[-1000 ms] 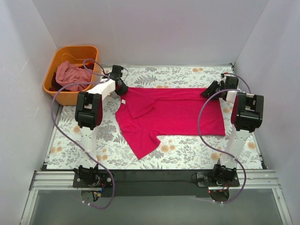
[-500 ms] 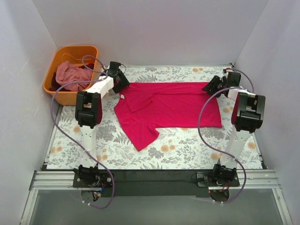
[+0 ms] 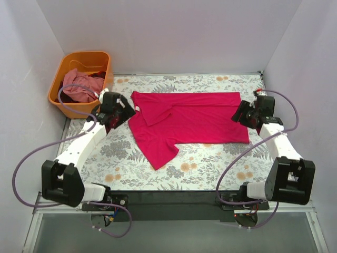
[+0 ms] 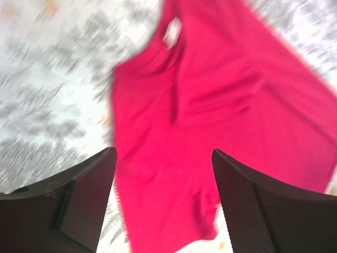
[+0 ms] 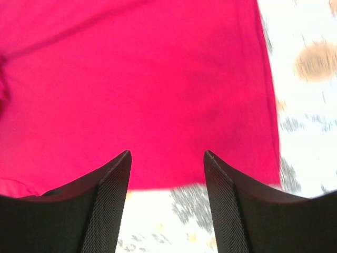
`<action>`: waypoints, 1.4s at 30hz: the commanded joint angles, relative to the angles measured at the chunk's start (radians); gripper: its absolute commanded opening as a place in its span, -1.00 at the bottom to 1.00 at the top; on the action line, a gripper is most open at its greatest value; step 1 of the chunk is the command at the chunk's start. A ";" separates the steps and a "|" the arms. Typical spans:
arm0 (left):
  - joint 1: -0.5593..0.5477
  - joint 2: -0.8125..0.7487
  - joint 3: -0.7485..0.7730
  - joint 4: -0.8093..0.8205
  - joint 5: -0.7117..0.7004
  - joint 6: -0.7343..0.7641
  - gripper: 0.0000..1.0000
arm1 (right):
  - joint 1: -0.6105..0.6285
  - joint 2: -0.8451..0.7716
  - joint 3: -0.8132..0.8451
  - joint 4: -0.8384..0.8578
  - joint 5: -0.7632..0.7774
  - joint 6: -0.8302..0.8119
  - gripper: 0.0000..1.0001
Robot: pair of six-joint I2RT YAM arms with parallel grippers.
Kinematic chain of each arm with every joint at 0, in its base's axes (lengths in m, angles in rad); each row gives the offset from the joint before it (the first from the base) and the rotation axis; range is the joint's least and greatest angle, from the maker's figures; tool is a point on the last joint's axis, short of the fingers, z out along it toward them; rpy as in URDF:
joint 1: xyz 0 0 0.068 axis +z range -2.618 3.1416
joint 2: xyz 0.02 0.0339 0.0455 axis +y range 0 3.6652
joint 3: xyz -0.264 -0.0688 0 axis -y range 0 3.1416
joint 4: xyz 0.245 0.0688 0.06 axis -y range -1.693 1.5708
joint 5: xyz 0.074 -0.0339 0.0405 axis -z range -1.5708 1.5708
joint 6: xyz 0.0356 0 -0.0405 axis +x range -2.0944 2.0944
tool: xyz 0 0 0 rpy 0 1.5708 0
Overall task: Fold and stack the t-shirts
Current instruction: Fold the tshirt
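Note:
The crimson-pink t-shirt (image 3: 200, 116) lies spread on the floral tablecloth, neck to the left, with one sleeve folded over the chest and the other sleeve (image 3: 158, 153) pointing toward the near edge. My left gripper (image 3: 123, 113) hovers open just off the collar side; the left wrist view shows the t-shirt (image 4: 221, 95) beyond my left gripper (image 4: 164, 152), with nothing between the fingers. My right gripper (image 3: 238, 113) is open over the hem; in its wrist view the hem of the t-shirt (image 5: 137, 79) lies just ahead of my right gripper (image 5: 167, 154). A paler dusty pink t-shirt (image 3: 79, 88) is bunched in the basket.
The orange plastic basket (image 3: 63, 66) stands at the back left corner, on the tablecloth (image 3: 210, 168). White walls close in on the left, back and right. Purple cables loop out beside both arms.
Both grippers opened and let go of the crimson-pink t-shirt's far corners, then drew back toward its left and right sides. The t-shirt settled flat, shifted a little toward the back.

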 commanded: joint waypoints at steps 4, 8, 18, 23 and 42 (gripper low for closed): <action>-0.006 -0.141 -0.257 -0.080 0.037 -0.069 0.28 | 0.003 -0.156 -0.158 -0.093 0.112 0.001 0.22; -0.006 -0.083 -0.286 -0.050 0.069 -0.084 0.16 | 0.006 -0.155 -0.192 -0.095 0.138 -0.013 0.21; -0.006 0.089 -0.267 0.078 0.094 -0.104 -0.01 | 0.010 -0.136 -0.235 -0.050 0.115 -0.025 0.20; -0.012 0.152 -0.250 0.089 0.054 -0.103 -0.08 | 0.010 -0.135 -0.248 -0.040 0.106 -0.030 0.20; -0.043 0.252 -0.228 0.097 0.031 -0.071 -0.80 | 0.010 -0.107 -0.278 -0.010 0.111 -0.025 0.19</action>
